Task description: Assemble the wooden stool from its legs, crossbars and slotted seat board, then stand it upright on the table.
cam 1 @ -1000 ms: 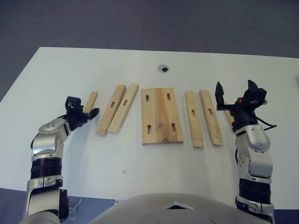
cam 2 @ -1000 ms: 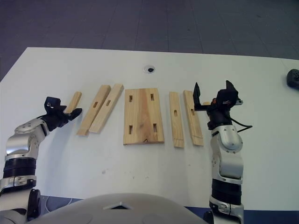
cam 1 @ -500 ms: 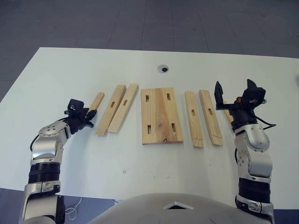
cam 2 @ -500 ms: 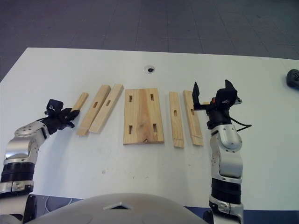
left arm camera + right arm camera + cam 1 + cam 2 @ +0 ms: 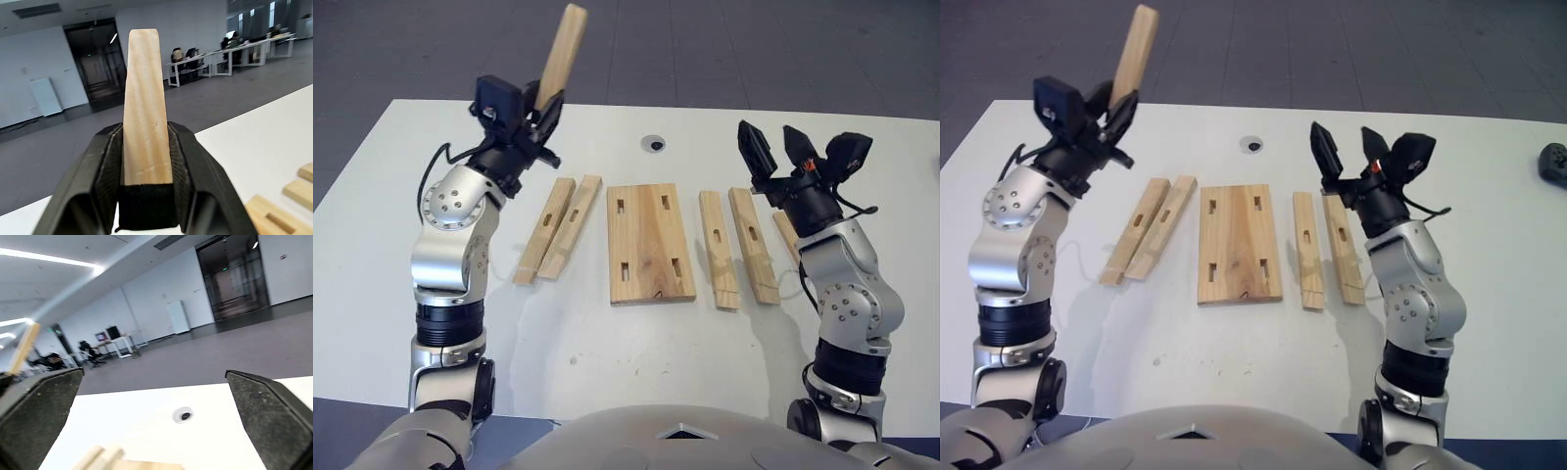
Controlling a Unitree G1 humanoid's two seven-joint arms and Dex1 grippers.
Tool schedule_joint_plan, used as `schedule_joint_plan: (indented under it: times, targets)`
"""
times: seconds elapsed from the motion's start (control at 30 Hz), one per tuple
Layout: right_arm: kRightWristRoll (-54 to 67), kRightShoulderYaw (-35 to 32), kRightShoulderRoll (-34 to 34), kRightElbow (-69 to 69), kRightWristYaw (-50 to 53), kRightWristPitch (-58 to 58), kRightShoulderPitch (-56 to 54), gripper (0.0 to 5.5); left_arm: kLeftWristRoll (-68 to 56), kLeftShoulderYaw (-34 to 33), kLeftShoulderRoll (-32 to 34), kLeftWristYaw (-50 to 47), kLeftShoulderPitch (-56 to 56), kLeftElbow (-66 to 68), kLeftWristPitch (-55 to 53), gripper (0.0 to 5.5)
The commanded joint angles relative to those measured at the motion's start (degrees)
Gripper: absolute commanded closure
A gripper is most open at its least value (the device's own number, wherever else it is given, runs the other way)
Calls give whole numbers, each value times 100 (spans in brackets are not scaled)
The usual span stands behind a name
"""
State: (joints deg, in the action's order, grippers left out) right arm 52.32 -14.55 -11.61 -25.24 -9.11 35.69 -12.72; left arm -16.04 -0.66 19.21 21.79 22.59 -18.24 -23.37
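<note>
My left gripper (image 5: 542,104) is raised high over the table's back left, shut on a short wooden crossbar (image 5: 561,47) that sticks up and tilts away. In the left wrist view the crossbar (image 5: 145,107) sits squarely between both fingers (image 5: 103,164). The slotted seat board (image 5: 651,242) lies flat at mid-table. Two legs (image 5: 558,227) lie side by side to its left and two legs (image 5: 736,247) to its right. A second crossbar (image 5: 785,235) lies partly hidden behind my right arm. My right gripper (image 5: 773,149) hangs open and empty above the right-hand legs.
A small round grommet (image 5: 655,144) sits in the white table (image 5: 607,343) behind the seat board. A dark object (image 5: 1555,163) rests at the table's far right edge. There is free room along the front of the table.
My left arm has lifted the crossbar off the table and swung it up high. My right arm has risen and shifted slightly inward, its gripper still open.
</note>
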Motion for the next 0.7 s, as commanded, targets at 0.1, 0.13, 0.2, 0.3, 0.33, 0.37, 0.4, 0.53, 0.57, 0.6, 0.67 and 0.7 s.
schedule_joint_plan:
  times: [0.1, 0.13, 0.2, 0.3, 0.33, 0.37, 0.4, 0.53, 0.57, 0.6, 0.67, 0.7]
  targets:
    - [3005, 254, 359, -649, 1807, 628, -669, 10, -410, 1254, -271, 719, -269, -909, -324, 421]
    - [3094, 303, 336, -676, 1955, 619, -683, 10, -434, 1321, -289, 753, -317, -977, -337, 421]
    - [3178, 421, 239, -728, 2196, 603, -675, 10, -530, 1338, -333, 706, -397, -1077, -460, 421]
    - [3390, 453, 189, -764, 2473, 470, -598, 42, -519, 1339, -273, 674, -516, -1177, -548, 421]
    - [3515, 429, 177, -781, 2551, 407, -571, 63, -489, 1329, -250, 667, -537, -1172, -551, 421]
    - [3622, 417, 151, -811, 2612, 356, -534, 78, -421, 1329, -230, 641, -545, -1144, -516, 421]
    - [3710, 423, 128, -854, 2660, 317, -482, 93, -379, 1335, -220, 621, -559, -1133, -491, 421]
    - [3922, 536, 48, -941, 2880, 187, -306, 166, -269, 1443, -245, 575, -632, -1171, -468, 421]
    - [3949, 549, 21, -959, 2910, 157, -255, 185, -258, 1458, -254, 566, -658, -1191, -471, 421]
    - [3975, 558, -5, -971, 2939, 123, -211, 197, -235, 1474, -237, 576, -674, -1193, -464, 421]
    - [4004, 583, -73, -987, 2962, 75, -160, 229, -218, 1476, -223, 585, -700, -1183, -457, 421]
    - [4032, 599, -85, -1003, 2990, 41, -147, 249, -216, 1478, -218, 587, -707, -1194, -459, 421]
